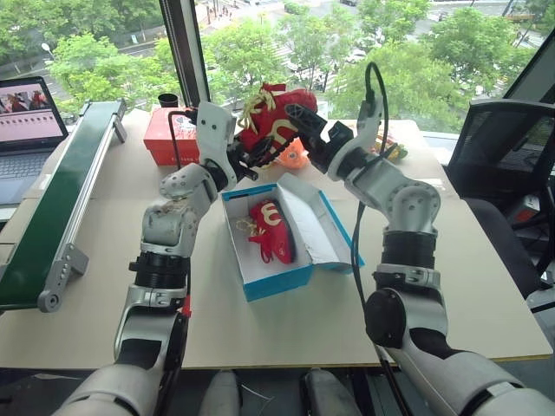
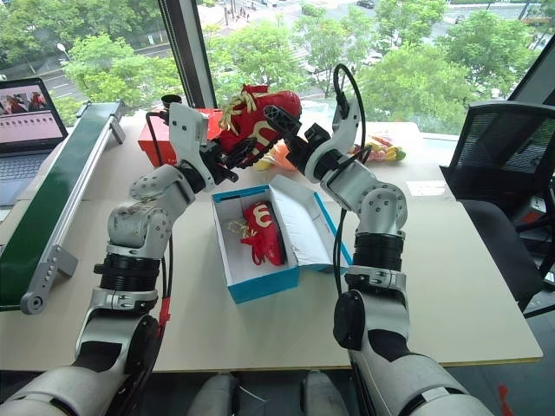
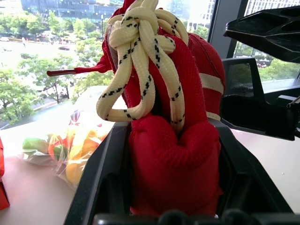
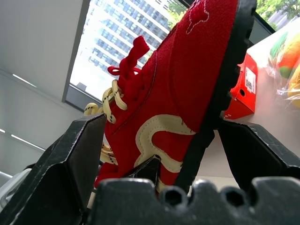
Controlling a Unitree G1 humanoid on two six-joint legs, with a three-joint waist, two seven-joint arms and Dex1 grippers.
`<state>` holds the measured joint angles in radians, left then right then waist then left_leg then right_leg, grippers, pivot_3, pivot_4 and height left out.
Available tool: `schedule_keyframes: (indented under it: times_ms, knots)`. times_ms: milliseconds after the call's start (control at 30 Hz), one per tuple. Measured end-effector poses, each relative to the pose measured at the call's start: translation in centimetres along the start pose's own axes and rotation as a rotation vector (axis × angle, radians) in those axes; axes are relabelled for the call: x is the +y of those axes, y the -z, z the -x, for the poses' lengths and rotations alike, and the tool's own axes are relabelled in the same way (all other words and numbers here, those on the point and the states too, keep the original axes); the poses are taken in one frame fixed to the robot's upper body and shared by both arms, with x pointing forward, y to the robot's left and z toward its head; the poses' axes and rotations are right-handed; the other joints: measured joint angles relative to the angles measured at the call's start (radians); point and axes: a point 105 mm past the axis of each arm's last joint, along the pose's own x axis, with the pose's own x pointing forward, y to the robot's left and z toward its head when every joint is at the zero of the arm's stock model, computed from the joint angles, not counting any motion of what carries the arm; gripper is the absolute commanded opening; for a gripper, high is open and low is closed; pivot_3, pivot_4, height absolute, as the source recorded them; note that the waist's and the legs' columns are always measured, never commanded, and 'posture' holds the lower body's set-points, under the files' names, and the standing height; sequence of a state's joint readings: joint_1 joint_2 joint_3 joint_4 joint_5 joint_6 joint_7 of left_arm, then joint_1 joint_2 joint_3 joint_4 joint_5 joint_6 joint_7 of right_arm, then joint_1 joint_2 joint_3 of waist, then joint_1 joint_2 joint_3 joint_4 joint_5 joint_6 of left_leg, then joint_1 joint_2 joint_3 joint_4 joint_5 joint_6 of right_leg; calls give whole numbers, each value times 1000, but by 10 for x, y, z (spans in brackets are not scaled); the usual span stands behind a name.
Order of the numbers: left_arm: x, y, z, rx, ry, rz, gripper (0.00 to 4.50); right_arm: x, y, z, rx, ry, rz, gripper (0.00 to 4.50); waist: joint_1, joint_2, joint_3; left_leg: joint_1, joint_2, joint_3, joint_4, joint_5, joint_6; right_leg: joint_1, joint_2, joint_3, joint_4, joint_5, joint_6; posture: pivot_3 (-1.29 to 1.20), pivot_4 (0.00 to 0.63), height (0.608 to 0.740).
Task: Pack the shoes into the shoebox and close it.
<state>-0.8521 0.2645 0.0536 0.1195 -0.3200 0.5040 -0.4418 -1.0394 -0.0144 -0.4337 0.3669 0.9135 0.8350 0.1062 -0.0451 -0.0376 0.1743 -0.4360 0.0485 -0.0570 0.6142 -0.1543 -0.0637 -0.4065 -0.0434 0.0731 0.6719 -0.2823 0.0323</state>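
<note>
One red shoe (image 1: 274, 114) with yellowish laces hangs in the air above the shoebox (image 1: 277, 282). My left gripper (image 1: 258, 151) is shut on its heel end, which fills the gap between the fingers (image 3: 101, 187). My right gripper (image 1: 300, 132) comes in from the right and clamps the same shoe (image 4: 187, 84), one finger on the black sole (image 4: 225, 84) and the other against the laced upper. The other red shoe (image 1: 271, 230) lies inside the blue, white-lined shoebox on the table. Its lid (image 1: 317, 227) lies open to the right.
A red-orange box (image 1: 163, 139) and a black cup (image 1: 168, 100) stand behind the left arm. A green conveyor (image 1: 61, 199) and a laptop (image 1: 26, 121) are at the left. A bag of colourful items (image 1: 392, 149) lies at the back right, and a black chair (image 1: 507, 147) stands beside the table.
</note>
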Motion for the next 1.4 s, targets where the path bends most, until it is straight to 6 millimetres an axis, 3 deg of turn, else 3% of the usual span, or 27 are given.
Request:
schedule_keyframes:
  times_ms: [233, 300, 500, 667, 733, 900, 1100, 1267, 1400]
  knots:
    - [0, -4, 1, -9, -9, -6, 1725, -2, -1, -1, -11, 9, 2, 711, 0, 0, 0, 0, 0, 0, 0, 0, 0, 0, 0, 0, 0, 0, 0, 0, 150, 734]
    - [1, -2, 4, 3, -13, -10, 2571, -1, 1, -2, -2, 10, 13, 263, -3, 0, 0, 0, 0, 0, 0, 0, 0, 0, 0, 0, 0, 0, 0, 0, 150, 734]
    - [13, -1, 33, 60, 73, -43, 4500, -3, 0, -2, -4, 25, 39, 226, -5, 2, 1, 0, 0, 0, 0, 0, 0, -1, 0, 0, 0, 0, 0, 0, 150, 734]
    - [39, 14, 68, 203, 60, -123, 4500, 1, -2, -3, 30, 53, 159, 225, -11, 4, 2, 0, 0, 0, -1, 0, 0, -1, 0, 0, 0, 0, 0, 0, 150, 734]
    - [46, 22, 81, 256, 53, -140, 4500, 11, -2, -4, 82, 46, 260, 225, -13, 4, 3, 0, 0, 0, -1, 0, 0, -1, 0, 0, 0, 0, 0, 0, 150, 734]
    - [53, 32, 101, 326, 52, -165, 4500, 33, 27, -7, 320, 59, 563, 225, -15, 5, 4, 0, 0, 0, -1, 0, 0, -2, 0, 0, 0, 0, -1, 0, 150, 734]
    - [51, 50, 120, 390, 46, -167, 4500, 14, 69, 9, 625, 47, 652, 225, -11, 5, 4, -1, 0, 0, -1, 0, 0, -2, 0, 0, 0, 0, -1, 0, 150, 734]
    - [51, 47, 127, 368, 13, -170, 4500, -1, 89, 21, 776, 38, 682, 225, -6, 5, 4, -1, 1, 0, -1, 0, 0, -2, 0, 0, -1, 0, -1, 0, 150, 734]
    - [46, 57, 140, 397, 9, -151, 4500, -12, 97, 29, 832, 66, 662, 225, -6, 5, 4, -1, 1, 0, -1, 0, 0, -3, 0, 0, 1, 0, -1, 0, 150, 734]
